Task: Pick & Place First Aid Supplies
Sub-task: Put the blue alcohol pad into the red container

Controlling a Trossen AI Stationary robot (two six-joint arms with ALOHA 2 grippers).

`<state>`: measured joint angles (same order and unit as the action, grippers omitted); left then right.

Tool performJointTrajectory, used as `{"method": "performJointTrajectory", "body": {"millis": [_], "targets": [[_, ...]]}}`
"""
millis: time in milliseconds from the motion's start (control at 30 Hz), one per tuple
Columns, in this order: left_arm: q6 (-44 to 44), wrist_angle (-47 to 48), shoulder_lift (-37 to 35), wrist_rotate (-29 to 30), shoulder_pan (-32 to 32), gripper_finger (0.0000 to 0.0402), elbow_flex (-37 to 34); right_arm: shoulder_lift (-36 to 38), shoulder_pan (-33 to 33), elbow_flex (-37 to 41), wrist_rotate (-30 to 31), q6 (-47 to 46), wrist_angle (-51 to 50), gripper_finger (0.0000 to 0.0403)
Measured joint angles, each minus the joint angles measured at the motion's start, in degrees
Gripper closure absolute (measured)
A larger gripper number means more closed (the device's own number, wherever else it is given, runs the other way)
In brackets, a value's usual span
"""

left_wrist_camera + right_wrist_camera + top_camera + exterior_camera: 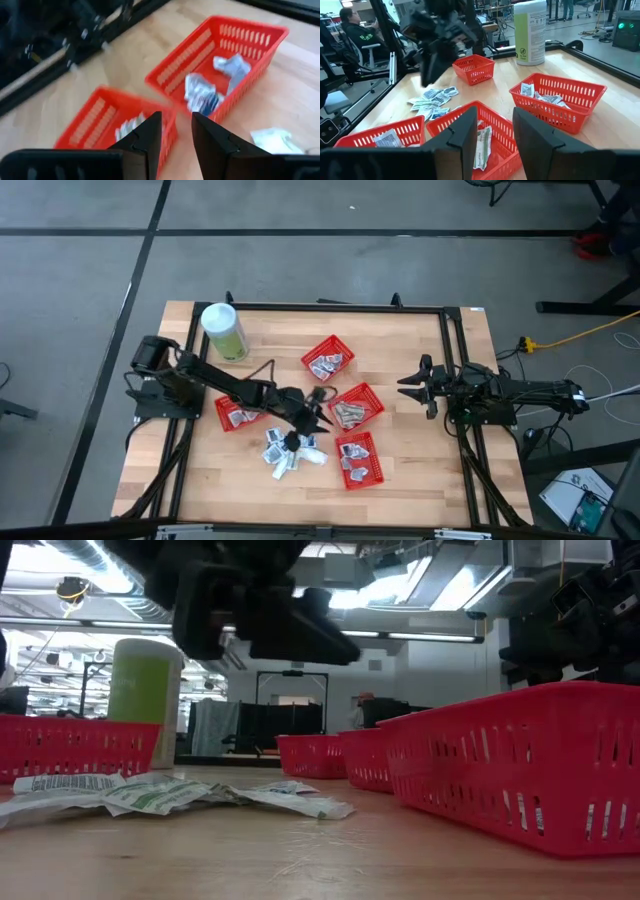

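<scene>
Table [420,480]: pale wood, carrying four red mesh baskets, a canister and a loose heap of packets.
Left arm: reaches from the left edge toward the middle of the table.
Right arm: waits at the right edge, well apart from the baskets.
Canister [224,331]: pale green, white lid, upright, far behind the left gripper.
Baskets [355,405]: three beside and beyond the left gripper, one back along its arm; each holds packets.
First aid packets [288,454]: loose white-grey heap just below the left gripper.
Left gripper [318,420]: fingers spread, nothing between them.
Right gripper [412,385]: fingers parted, holding nothing.
</scene>
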<state>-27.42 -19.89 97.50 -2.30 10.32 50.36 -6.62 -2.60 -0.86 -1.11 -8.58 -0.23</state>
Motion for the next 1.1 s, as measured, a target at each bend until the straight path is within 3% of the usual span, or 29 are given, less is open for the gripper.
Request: {"method": "performJointTrajectory", "body": {"millis": [200,400,800,1100], "targets": [[4.32,0.05,-5.84,1.22,-1.05,0.0302,-7.47,-0.01,0.01,0.00,0.01,0.00,0.00,0.0276],[6.30,0.04,-6.59,1.05,-0.65,0.0300,-11.99,-0.01,0.01,0.00,-0.01,0.00,0.00,0.0276],[9.07,-7.36,3.96,0.95,0.53,0.0300,-12.49,-0.01,0.01,0.00,-0.01,0.00,0.00,0.0276],[14.07,-9.19,7.63,-0.39,0.34,0.0302,-12.49,0.01,-0.01,0.00,-0.01,0.00,0.00,0.0276]]}}
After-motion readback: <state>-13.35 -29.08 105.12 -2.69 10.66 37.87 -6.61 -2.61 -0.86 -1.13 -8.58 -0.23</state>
